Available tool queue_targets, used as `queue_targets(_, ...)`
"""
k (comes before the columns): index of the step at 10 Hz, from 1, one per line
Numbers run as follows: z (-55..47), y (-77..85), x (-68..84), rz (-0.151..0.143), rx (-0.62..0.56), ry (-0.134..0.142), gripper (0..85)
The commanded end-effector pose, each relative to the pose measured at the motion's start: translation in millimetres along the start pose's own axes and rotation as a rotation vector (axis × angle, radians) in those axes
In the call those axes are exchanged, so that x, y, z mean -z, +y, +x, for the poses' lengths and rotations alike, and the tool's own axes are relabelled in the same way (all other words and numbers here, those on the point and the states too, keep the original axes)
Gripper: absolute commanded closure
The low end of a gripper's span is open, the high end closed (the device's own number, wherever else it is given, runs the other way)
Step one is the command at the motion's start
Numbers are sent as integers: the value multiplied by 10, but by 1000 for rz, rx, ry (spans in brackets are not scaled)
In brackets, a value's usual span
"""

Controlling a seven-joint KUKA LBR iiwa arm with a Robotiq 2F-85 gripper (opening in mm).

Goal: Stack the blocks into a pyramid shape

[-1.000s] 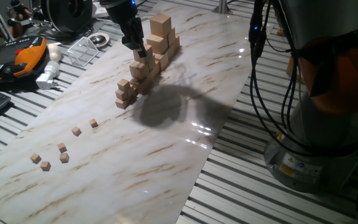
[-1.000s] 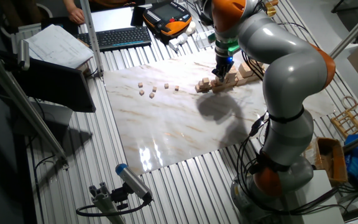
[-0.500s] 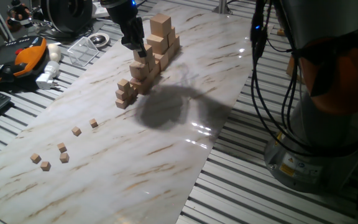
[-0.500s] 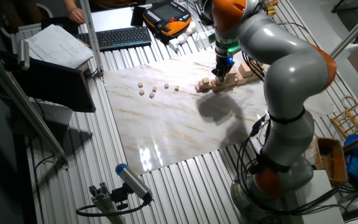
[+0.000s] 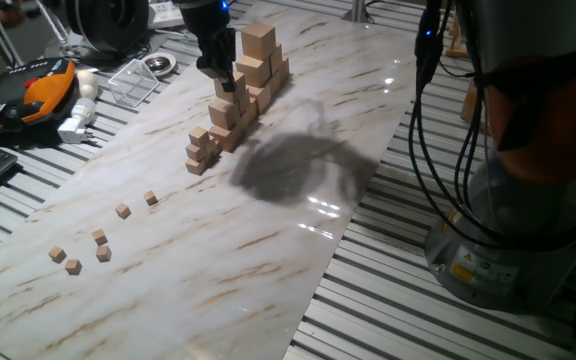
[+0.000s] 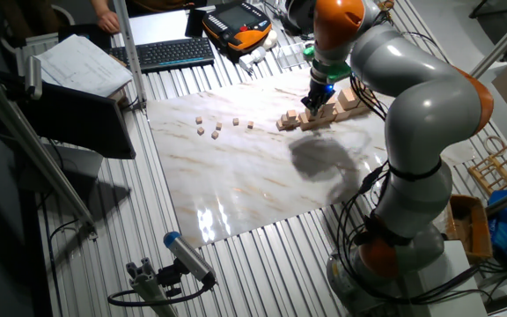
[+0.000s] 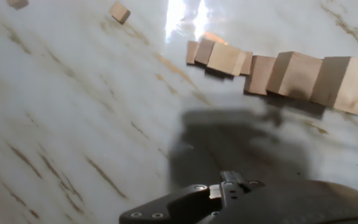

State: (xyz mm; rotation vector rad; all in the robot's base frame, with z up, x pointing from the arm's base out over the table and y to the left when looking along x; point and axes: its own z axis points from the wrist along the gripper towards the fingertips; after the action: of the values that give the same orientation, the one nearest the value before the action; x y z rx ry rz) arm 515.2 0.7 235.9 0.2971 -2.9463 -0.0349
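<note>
Six tiny tan blocks lie scattered, plain; whether the hand grips anything is unclear

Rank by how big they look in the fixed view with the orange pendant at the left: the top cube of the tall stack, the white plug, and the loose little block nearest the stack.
1. White plug, largest.
2. Top cube; it sits farther from the camera, so this ranking against the plug is unsure.
3. Little block, clearly smallest.
</note>
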Motion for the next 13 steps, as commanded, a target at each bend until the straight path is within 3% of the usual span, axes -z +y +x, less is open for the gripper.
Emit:
queue_targets(1,0,1,0,22,19,16,850)
queue_targets(2,0,1,0,-14,39,32,850)
queue_targets(3,0,1,0,-89,27,12,850)
queue_targets(4,0,1,0,3,-1,-168,850)
queue_targets(5,0,1,0,17,19,-104,850)
queue_targets(6,0,1,0,-54,1,-49,850)
queue_targets(7,0,1,0,-58,-14,-45,850)
queue_targets(9,-311,508,-12,-25,-62,-74,850)
queue_targets(10,-456,701,-72,-28,-79,-71,850)
queue_targets(11,-584,877,-187,-33,-103,-68,850)
queue_targets(13,-727,1086,-448,-47,-141,-67,850)
